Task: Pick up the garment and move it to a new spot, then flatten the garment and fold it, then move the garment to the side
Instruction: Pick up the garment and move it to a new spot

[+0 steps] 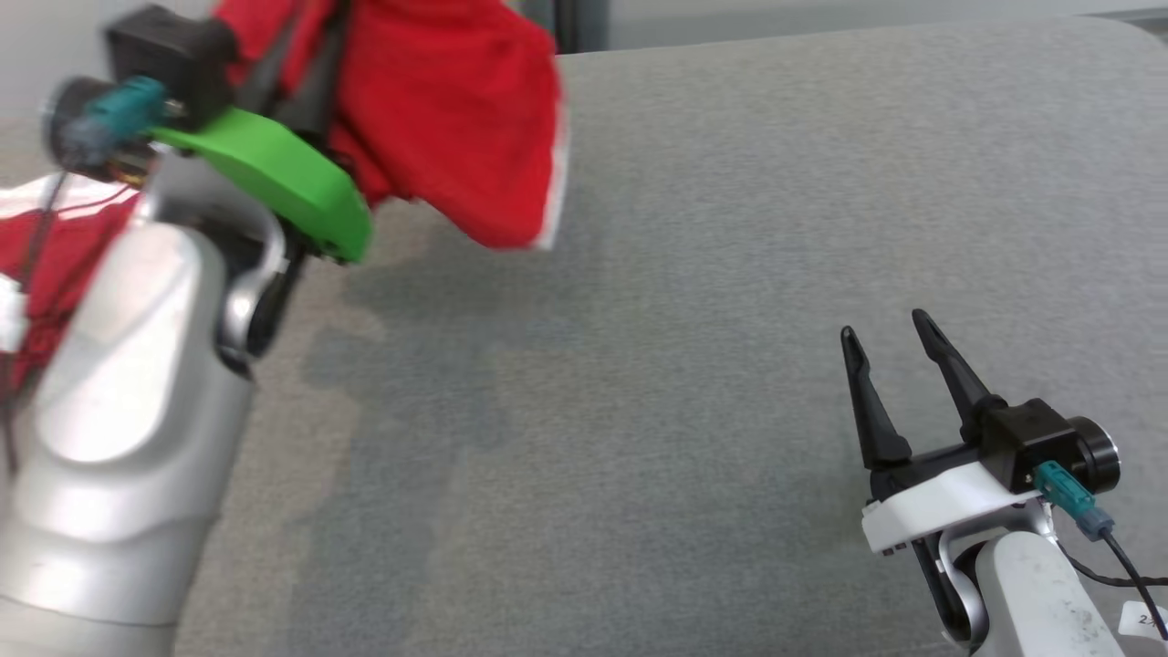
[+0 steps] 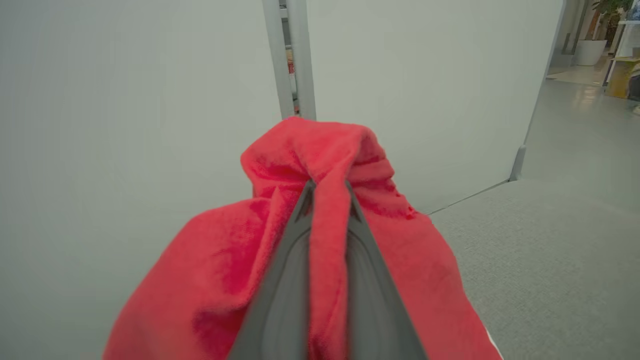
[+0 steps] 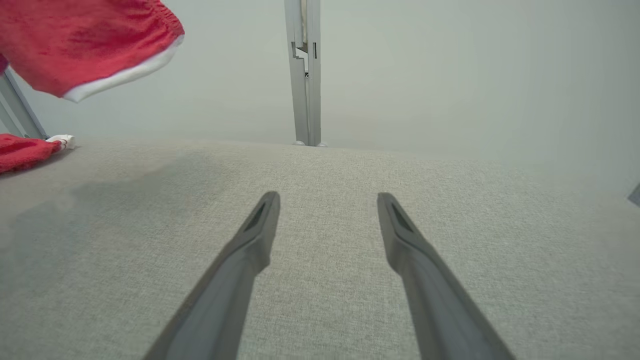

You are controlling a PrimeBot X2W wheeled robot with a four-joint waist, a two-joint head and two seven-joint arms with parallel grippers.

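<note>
Holding the red garment (image 1: 447, 109) up in the air at the far left of the grey table (image 1: 730, 274), well clear of the surface, with a bunched fold pinched between the two dark fingers of the left gripper (image 2: 327, 190). Clenching those jaws tight on the cloth, squeezing a ridge of it up between the fingers and letting the rest drape down both sides of them. Showing a white hem (image 1: 555, 173) along the garment's hanging edge, and casting a soft shadow (image 1: 411, 347) on the table beneath. Carrying a green cover (image 1: 274, 173) on the left wrist, just below the cloth. Having more red cloth (image 1: 55, 255) with white trim lying at the table's left edge, partly behind the pale left forearm (image 1: 128, 383); not being able to tell whether it belongs to the same garment. Holding the right gripper (image 1: 885, 327) low at the near right, well apart from the garment, pointing its fingers away across the bare table, spreading its jaws wide and grasping nothing. Facing pale wall panels (image 3: 475, 75) beyond the table, with a grey post (image 3: 304, 75) standing upright at the far edge.
</note>
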